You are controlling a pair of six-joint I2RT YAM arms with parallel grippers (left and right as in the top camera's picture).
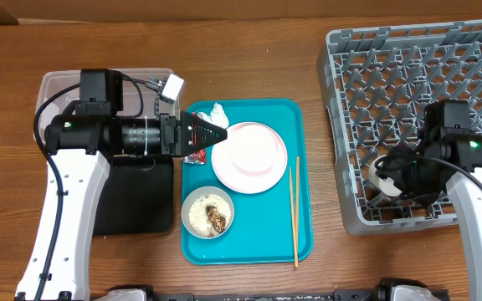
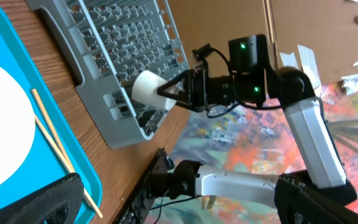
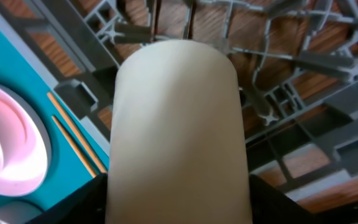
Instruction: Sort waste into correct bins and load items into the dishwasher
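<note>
The white cup is being released by the right end effector. It sits over the lower-left corner of the grey dish rack, at the right of the overhead frame; I cannot tell whether it touches the pegs. The step in hand looks like loading the cup, so the next move is to finish releasing it. At centre-left, the left end effector, wide open, hangs over the teal tray by the red wrapper.
</note>
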